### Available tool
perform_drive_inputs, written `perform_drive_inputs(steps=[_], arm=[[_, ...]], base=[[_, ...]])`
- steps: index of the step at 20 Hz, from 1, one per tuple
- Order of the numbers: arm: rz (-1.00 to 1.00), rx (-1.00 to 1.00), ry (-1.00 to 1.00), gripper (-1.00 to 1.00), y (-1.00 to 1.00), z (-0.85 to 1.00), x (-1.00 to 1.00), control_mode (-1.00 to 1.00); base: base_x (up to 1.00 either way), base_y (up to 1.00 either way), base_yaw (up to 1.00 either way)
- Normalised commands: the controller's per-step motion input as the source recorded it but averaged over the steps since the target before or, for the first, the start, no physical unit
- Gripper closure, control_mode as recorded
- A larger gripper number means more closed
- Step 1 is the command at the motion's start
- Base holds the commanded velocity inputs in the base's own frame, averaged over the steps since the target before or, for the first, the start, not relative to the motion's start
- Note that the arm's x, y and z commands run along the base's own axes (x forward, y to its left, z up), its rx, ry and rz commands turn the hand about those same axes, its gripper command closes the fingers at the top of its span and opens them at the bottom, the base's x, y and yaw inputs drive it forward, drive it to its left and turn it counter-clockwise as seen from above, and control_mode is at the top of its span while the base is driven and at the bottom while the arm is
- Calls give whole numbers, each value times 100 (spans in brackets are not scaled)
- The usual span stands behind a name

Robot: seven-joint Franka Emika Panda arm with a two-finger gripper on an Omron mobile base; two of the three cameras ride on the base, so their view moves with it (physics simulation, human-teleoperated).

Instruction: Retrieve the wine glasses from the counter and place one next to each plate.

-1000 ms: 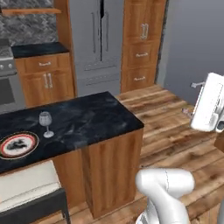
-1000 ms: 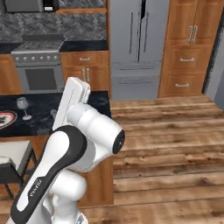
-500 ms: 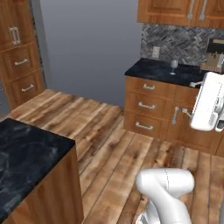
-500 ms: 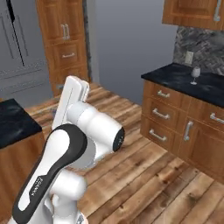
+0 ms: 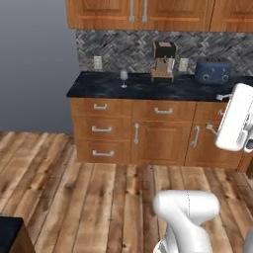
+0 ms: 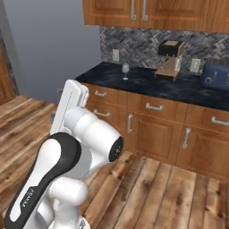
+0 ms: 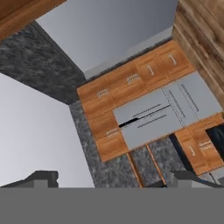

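In the left base view a wine glass (image 5: 123, 78) stands upright on the black marbled bench (image 5: 99, 89), well left of the coffee machine (image 5: 163, 61) and apart from the blue toaster (image 5: 213, 70); the base is well back across the wooden floor, so I judge the step is to drive in squarely and reach for the bowl from the side, not the thin stem. In the right base view the same glass (image 6: 125, 70) sits left of the coffee machine (image 6: 170, 54), too small to show stem or foot clearly. In the hand view the fingers (image 7: 105, 180) stand released, empty and wide apart, aimed away at cabinetry, so no plate can be made out.
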Motion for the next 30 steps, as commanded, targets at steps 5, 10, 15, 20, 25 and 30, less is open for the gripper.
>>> perform_drive_inputs(steps=[5,10,15,20,25,30], arm=[[0,0,0,-100,0,0,0,100],[0,0,0,-100,0,0,0,100],[0,0,0,-100,0,0,0,100],[0,0,0,-100,0,0,0,100],[0,0,0,-100,0,0,0,100],[0,0,0,-100,0,0,0,100]], base=[[100,-30,-8],[100,0,0],[100,57,-10],[100,100,-29],[100,54,-36],[96,8,-36]])
